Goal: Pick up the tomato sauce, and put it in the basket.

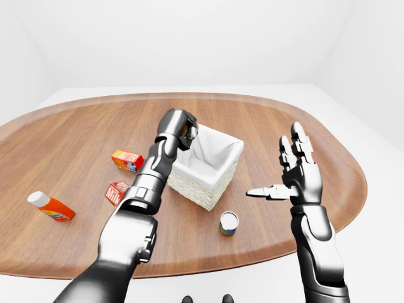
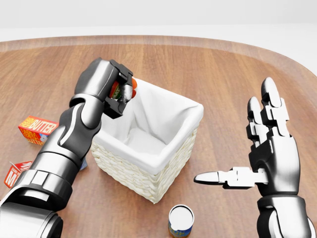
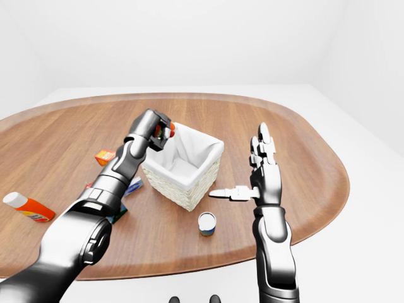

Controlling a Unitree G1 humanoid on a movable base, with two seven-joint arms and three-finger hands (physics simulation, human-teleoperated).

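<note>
The tomato sauce (image 2: pixel 132 88) shows as a small red-orange thing with a bit of green, mostly hidden inside my left hand (image 2: pixel 121 93). The left hand is shut on it and holds it just above the left top rim of the basket (image 2: pixel 130 173). The basket is white wicker with a white cloth lining and stands in the middle of the wooden table. I see nothing inside it. My right hand (image 2: pixel 242 141) is open and empty, with its fingers up and thumb pointing left, to the right of the basket.
A small tin can (image 2: pixel 181 221) stands below the basket. An orange butter box (image 2: pixel 37 129) and a red carton (image 2: pixel 15 172) lie left of my left arm. An orange bottle with a white cap (image 1: pixel 52 206) lies far left. The table edge (image 1: pixel 353 208) curves round at the right.
</note>
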